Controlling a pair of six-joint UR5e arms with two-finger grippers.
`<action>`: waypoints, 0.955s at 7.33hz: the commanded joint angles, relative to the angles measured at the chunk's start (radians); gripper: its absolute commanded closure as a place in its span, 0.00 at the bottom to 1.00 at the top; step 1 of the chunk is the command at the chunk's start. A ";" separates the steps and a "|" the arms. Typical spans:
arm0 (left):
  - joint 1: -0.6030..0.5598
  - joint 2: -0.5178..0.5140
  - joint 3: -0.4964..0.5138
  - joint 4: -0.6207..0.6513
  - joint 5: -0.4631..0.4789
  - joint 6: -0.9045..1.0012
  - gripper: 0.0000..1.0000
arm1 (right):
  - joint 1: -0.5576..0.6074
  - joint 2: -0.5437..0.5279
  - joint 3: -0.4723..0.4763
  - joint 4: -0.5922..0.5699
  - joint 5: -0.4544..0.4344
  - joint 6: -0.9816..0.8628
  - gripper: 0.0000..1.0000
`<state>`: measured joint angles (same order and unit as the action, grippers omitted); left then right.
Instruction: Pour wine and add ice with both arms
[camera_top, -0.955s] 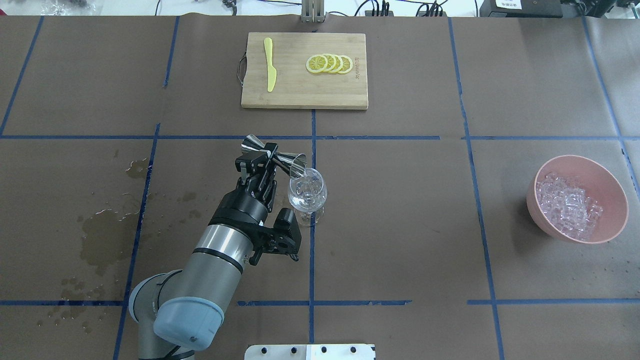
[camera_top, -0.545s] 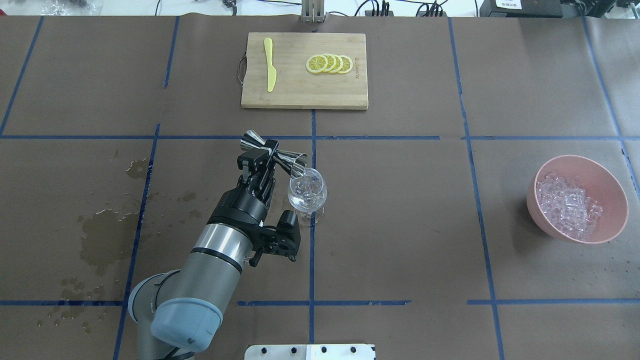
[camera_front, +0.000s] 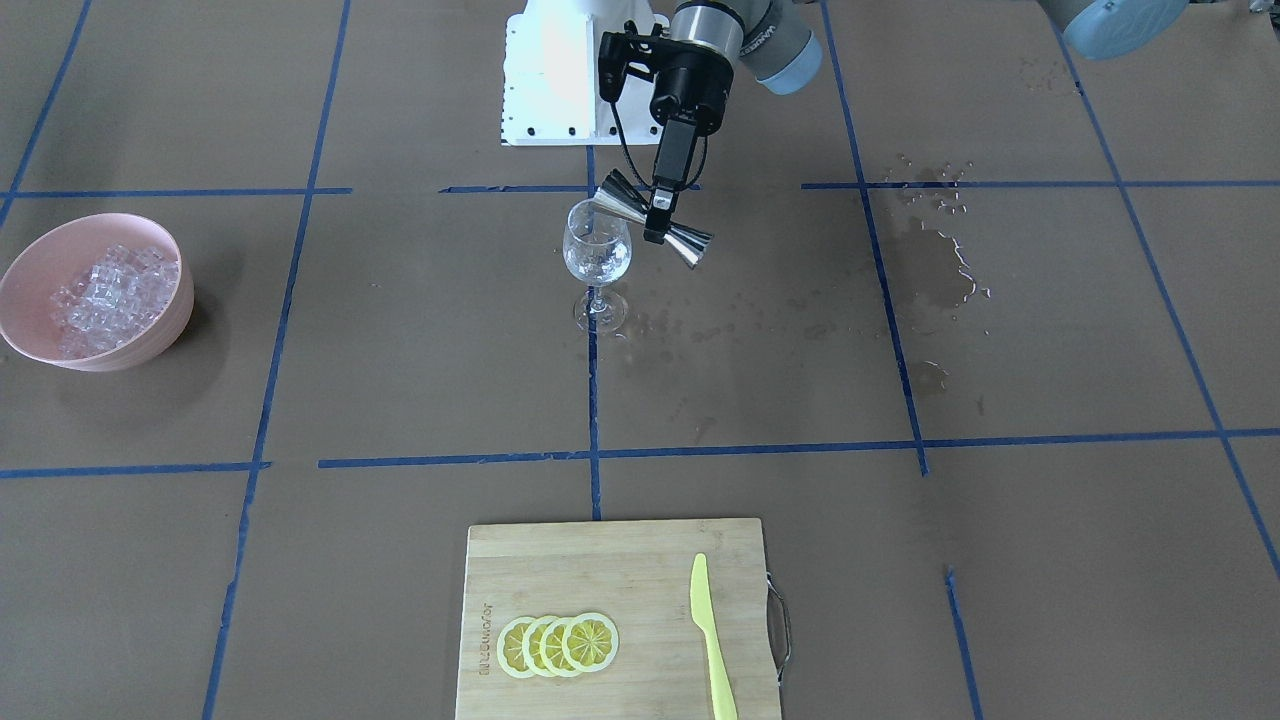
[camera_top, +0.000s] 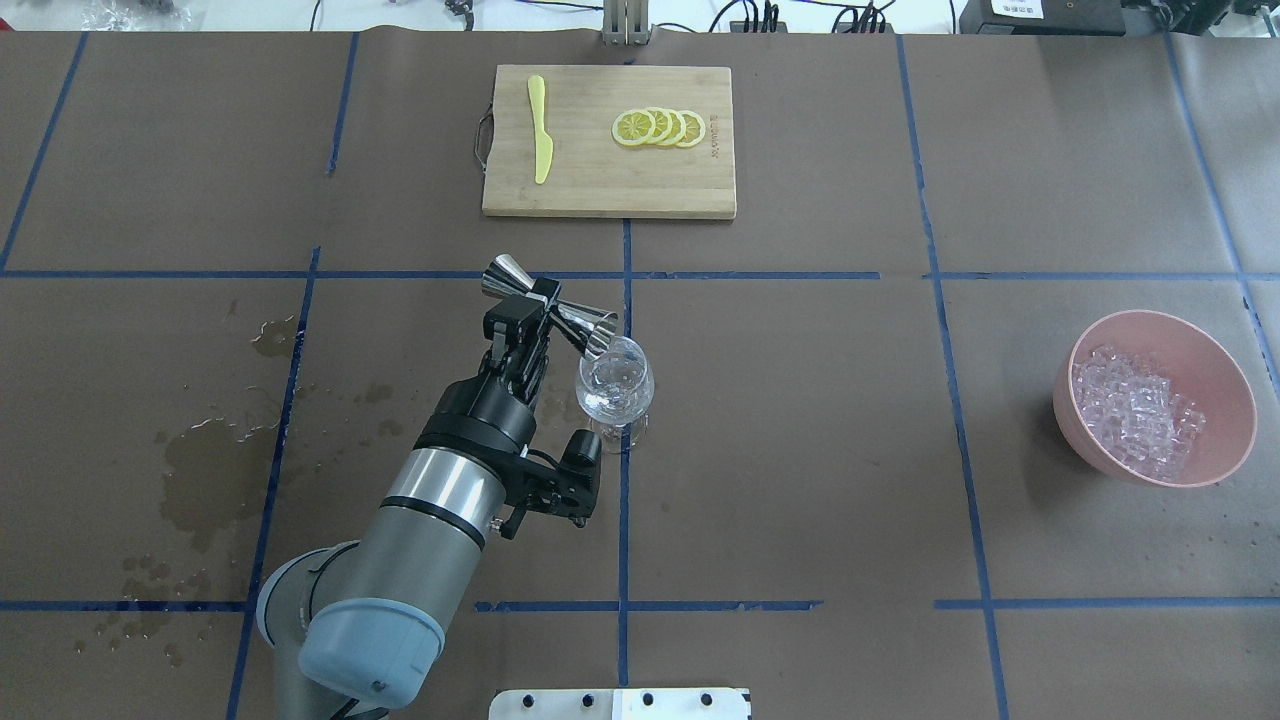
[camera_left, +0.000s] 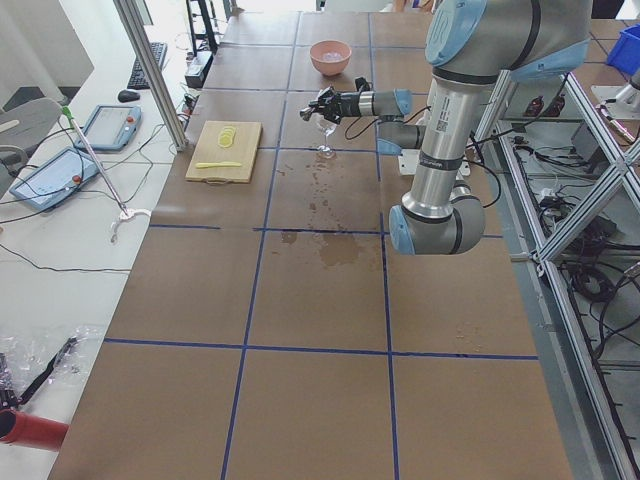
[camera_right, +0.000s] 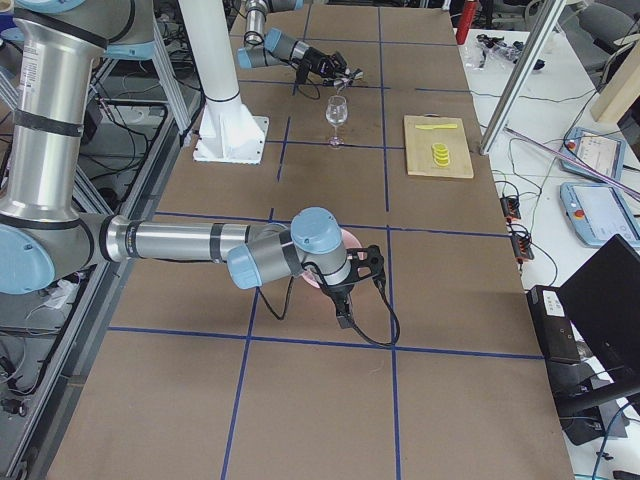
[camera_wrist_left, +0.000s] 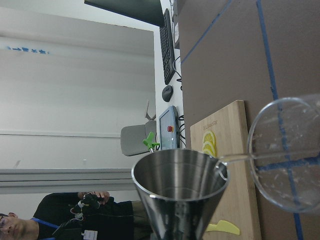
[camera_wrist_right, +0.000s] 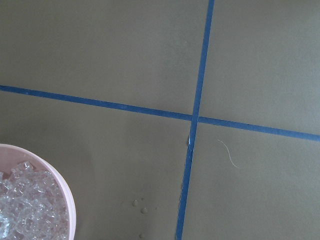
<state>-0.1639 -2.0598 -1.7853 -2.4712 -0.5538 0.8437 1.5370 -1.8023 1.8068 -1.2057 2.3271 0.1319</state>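
Fingers (camera_front: 660, 205) of your left gripper (camera_top: 543, 302) stay clamped on the jigger (camera_top: 595, 328); beyond them the stream into the glass (camera_top: 615, 385) has thinned. Pour looks nearly done; ice (camera_top: 1135, 410) next.

Robotics lab, tape-gridded table (camera_top: 800, 450), teach pendants (camera_left: 108, 127), cables (camera_left: 592, 282)

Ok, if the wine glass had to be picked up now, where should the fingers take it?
Probably the stem, between cup and foot, coming in level from the robot's right. The wine glass stands upright with a rounded cup, and the left gripper holds the jigger tilted over its rim on the other side.
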 joint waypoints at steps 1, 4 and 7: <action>0.001 -0.011 0.000 0.000 0.000 0.063 1.00 | 0.000 0.000 -0.001 0.000 0.000 0.000 0.00; 0.000 -0.011 -0.002 -0.021 -0.002 0.063 1.00 | 0.000 0.000 -0.001 0.000 0.000 0.000 0.00; 0.001 0.000 -0.002 -0.208 -0.009 0.063 1.00 | 0.000 0.001 0.000 0.000 0.000 0.000 0.00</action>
<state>-0.1638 -2.0660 -1.7870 -2.5996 -0.5578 0.9065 1.5371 -1.8017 1.8068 -1.2057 2.3270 0.1319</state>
